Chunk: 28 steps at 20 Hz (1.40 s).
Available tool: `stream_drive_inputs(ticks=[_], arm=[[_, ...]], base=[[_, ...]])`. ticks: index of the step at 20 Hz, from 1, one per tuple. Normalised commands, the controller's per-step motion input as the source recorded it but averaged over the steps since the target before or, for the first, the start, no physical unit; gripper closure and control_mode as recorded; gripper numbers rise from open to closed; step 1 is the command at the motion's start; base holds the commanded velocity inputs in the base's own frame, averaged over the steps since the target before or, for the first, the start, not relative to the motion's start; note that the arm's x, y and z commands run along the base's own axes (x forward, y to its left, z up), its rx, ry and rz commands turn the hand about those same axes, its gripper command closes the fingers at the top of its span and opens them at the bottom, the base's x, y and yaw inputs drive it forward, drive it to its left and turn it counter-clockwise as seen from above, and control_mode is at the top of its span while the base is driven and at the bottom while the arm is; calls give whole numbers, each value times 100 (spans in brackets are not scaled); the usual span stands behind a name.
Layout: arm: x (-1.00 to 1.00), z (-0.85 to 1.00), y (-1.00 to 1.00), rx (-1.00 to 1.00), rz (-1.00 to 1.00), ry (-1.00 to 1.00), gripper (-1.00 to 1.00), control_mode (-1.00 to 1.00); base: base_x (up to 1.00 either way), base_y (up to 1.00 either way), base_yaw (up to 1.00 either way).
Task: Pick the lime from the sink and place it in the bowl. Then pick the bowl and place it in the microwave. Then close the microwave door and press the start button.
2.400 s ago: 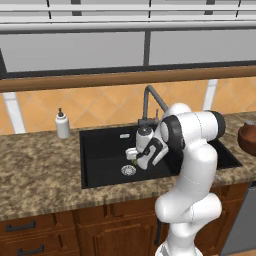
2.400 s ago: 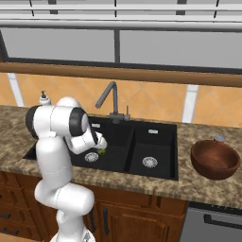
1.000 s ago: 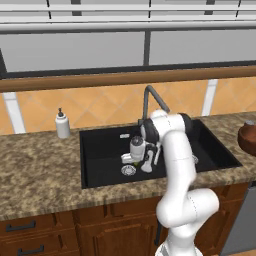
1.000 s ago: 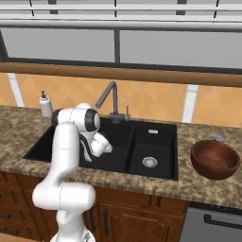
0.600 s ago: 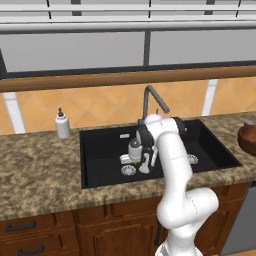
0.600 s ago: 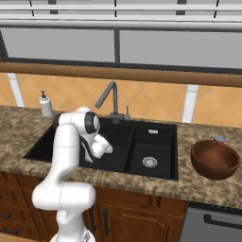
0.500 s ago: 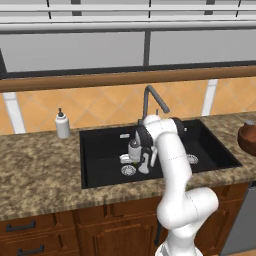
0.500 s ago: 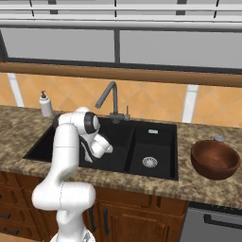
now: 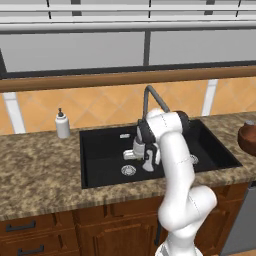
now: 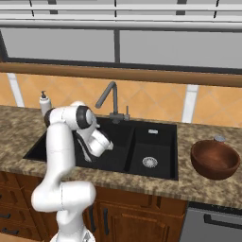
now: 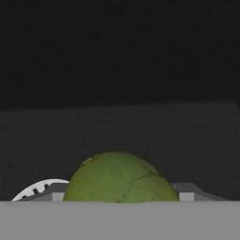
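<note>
Gripper point(image 11: 121, 199) fingers flank the lime point(image 11: 121, 178) in the sink point(image 9: 102, 150).

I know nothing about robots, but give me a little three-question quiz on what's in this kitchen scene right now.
1. True or false: the wooden bowl sits inside the sink.
2. Which thing lies between the fingertips in the hand view? A) a soap bottle B) the lime C) a sponge
3. Fill in: the gripper is down in the sink's ____ basin, as seen from the right base view.

Key:
1. False; it stands on the counter, to the right of the sink.
2. B
3. left
</note>
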Motion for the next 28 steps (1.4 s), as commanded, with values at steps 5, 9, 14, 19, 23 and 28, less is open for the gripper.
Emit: stream_drive_inputs(ticks=[5, 9, 14, 19, 23, 28], arm=[[-89, 99, 2, 4, 0, -5, 100, -100], [-69, 99, 29, 4, -1, 0, 100, -100], [-60, 100, 30, 0, -3, 0, 100, -100], [-63, 100, 21, 0, -4, 0, 100, -100], [-65, 100, 1, 1, -7, 0, 100, -100], [-37, 100, -6, 5, -9, 0, 100, -100]], base=[[0, 0, 0], [0, 0, 0], [0, 0, 0], [0, 0, 0], [0, 0, 0], [0, 0, 0]])
